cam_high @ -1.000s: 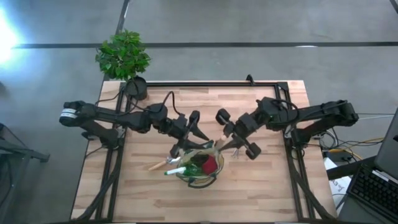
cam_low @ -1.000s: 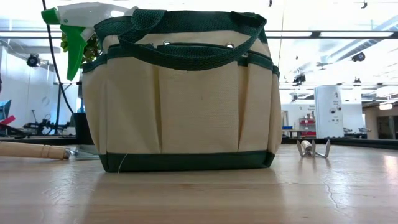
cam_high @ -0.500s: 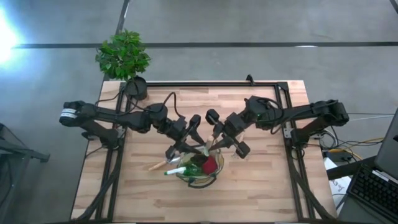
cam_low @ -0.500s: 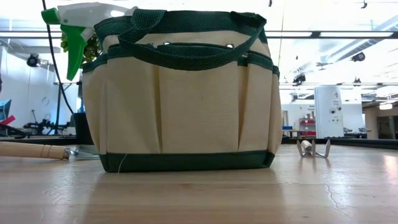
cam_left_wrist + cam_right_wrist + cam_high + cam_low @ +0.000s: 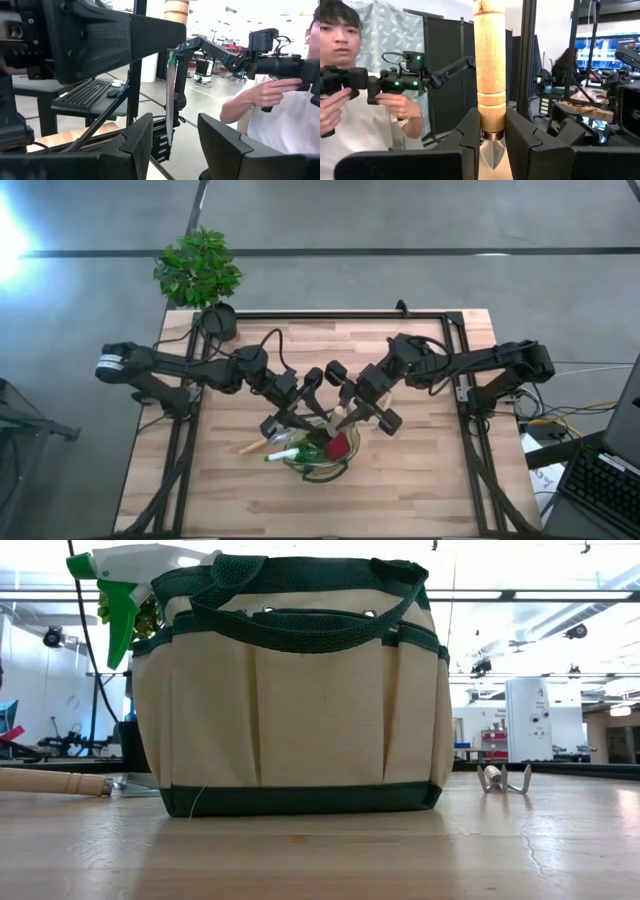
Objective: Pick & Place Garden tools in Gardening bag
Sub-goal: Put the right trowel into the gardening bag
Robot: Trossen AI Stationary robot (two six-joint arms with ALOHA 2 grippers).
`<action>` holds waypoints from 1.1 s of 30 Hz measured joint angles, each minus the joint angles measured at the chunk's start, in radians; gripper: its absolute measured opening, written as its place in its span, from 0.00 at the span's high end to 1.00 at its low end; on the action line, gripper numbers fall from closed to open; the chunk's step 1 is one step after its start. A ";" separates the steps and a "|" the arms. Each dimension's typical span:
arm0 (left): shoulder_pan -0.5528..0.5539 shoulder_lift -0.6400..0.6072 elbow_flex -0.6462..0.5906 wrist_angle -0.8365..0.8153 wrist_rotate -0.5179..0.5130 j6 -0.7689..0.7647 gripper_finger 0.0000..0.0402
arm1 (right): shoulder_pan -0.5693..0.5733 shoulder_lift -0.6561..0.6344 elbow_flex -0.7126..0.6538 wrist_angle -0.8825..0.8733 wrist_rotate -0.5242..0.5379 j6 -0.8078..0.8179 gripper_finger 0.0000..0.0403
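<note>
from above, both arms reach in over the gardening bag [image 5: 318,448], which sits on the wooden table [image 5: 420,485]. the left gripper [image 5: 292,416] hangs at the bag's upper left edge. the right gripper [image 5: 352,408] is just beside it, closed on a wooden-handled tool [image 5: 342,418] above the bag's mouth. a red item [image 5: 336,445] and a green-and-white piece [image 5: 287,454] stick out of the bag. a potted plant [image 5: 199,270] stands at the table's far left corner.

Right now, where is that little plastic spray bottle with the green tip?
The spray bottle pokes out of the top of the gardening bag, at the bag's left end in the low view; from above it lies at the bag's left edge.
</note>
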 joint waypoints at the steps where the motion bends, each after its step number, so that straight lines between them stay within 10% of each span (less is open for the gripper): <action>1: 0.000 0.000 0.000 0.000 0.000 0.000 0.60 | 0.000 0.000 -0.001 0.000 0.000 0.000 0.88; 11: 0.003 -0.020 -0.002 -0.021 -0.016 -0.012 0.60 | -0.011 -0.031 -0.006 -0.052 -0.102 0.135 0.88; 15: 0.007 -0.089 -0.004 -0.151 -0.178 0.049 0.60 | 0.040 -0.064 -0.022 -0.213 -0.052 0.061 0.88; 23: 0.007 -0.212 -0.005 -0.403 -0.573 0.096 0.60 | 0.241 -0.222 -0.222 -0.352 0.599 -0.137 0.88; 33: 0.006 -0.256 -0.006 -0.484 -0.722 0.103 0.60 | 0.411 -0.298 -0.657 0.201 1.134 0.000 0.88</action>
